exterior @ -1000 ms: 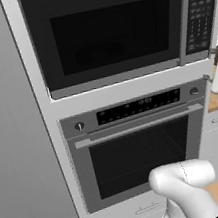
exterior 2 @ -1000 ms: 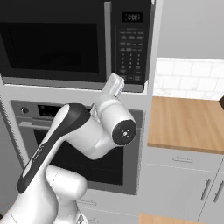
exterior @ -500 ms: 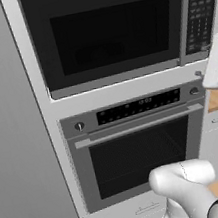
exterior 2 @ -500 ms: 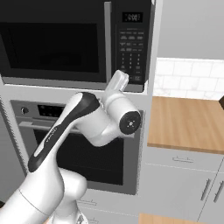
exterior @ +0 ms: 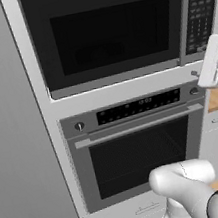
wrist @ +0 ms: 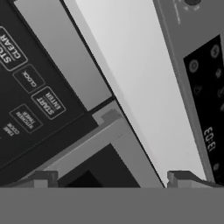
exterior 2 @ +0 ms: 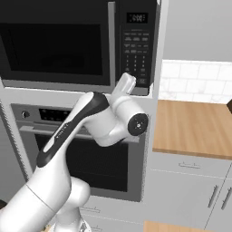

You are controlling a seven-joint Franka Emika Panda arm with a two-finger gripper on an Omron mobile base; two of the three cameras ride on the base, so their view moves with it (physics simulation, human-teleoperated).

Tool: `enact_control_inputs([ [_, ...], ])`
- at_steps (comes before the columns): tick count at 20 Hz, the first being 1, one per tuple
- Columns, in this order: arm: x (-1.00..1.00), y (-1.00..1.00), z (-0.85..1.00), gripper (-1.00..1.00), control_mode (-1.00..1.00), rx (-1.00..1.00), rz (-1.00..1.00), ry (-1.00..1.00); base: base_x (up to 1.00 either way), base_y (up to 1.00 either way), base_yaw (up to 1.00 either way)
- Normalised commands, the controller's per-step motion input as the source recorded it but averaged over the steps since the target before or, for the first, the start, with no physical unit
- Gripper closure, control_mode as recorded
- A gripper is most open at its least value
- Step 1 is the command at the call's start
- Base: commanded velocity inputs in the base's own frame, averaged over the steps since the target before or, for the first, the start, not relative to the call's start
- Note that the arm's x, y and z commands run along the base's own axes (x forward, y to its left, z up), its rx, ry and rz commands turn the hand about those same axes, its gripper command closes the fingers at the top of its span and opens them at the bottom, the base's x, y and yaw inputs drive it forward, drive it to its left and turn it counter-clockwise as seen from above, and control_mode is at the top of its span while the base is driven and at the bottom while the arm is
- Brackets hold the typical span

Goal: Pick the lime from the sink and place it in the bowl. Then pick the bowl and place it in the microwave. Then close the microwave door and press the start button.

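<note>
The microwave (exterior: pixel 112 29) (exterior 2: pixel 54 45) is built in above the wall oven. The microwave door (exterior: pixel 93 37) is shut, its silver handle (exterior: pixel 183 14) (exterior 2: pixel 112 43) upright beside the keypad strip (exterior: pixel 201 13) (exterior 2: pixel 137 54). My white hand (exterior: pixel 213 59) (exterior 2: pixel 126 83) is raised to the keypad's lower end. Seen from the hand camera, my gripper (wrist: pixel 113 179) is open and empty, with its fingertips (wrist: pixel 43 177) set wide apart. It sits close to the panel's bottom corner, and the START/ENTER button (wrist: pixel 48 103) lies up and to the left of it. The lime, the bowl and the sink are out of view.
The wall oven (exterior: pixel 138 146) (exterior 2: pixel 90 158) with a glass window and a control strip sits under the microwave. A wooden counter (exterior 2: pixel 195 127) over white cabinets runs off to the right. A tall grey panel (exterior: pixel 16 147) stands at the left.
The arm's elbow has swung right and upward, and the hand has edged a little closer to the keypad's lower end. The jaws have stayed open.
</note>
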Motion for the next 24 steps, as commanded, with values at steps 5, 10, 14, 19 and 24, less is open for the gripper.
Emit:
enact_control_inputs([
  [5,0.26,-0.08,-0.03,-1.0,-1.0,0.0,0.0,-0.03,0.0,0.0,0.0],
  [10,0.21,-0.07,-0.09,-1.0,-1.0,0.0,0.0,-0.02,0.0,0.0,0.0],
  [14,0.28,-0.01,-0.11,-1.0,-1.0,0.0,0.0,-0.01,0.0,0.0,0.0],
  [19,0.32,0.0,-0.09,-1.0,-1.0,0.0,0.0,-0.01,0.0,0.0,0.0],
  [24,0.25,-0.02,-0.04,-1.0,-1.0,0.0,0.0,-0.01,0.0,0.0,0.0],
])
